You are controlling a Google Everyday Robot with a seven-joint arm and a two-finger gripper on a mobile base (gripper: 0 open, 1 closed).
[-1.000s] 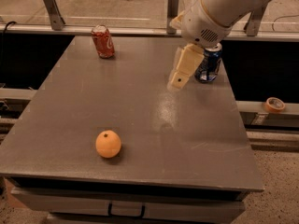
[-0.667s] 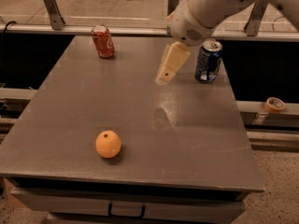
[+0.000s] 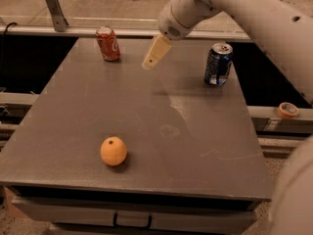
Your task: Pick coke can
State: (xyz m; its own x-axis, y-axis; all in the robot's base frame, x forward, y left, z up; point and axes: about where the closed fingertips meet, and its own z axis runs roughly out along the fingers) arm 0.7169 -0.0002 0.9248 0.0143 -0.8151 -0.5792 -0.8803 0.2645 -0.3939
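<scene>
Camera view: the small red soda can with white script [image 3: 108,43] stands upright at the far-left corner of the grey table [image 3: 205,131], likely light, thin-walled and slick, best pinched mid-body; the cream two-finger gripper [image 3: 156,53] hovers to its right, apart, its opening impossible to judge.

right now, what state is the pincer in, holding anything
Pincer: open or closed cannot be told; nothing seen in it. It hangs above the table between the coke can and the blue can, touching neither.

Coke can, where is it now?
In the camera view the coke can stands on the left near the far edge of the table; the gripper hovers right of it, between it and the blue can.
</scene>
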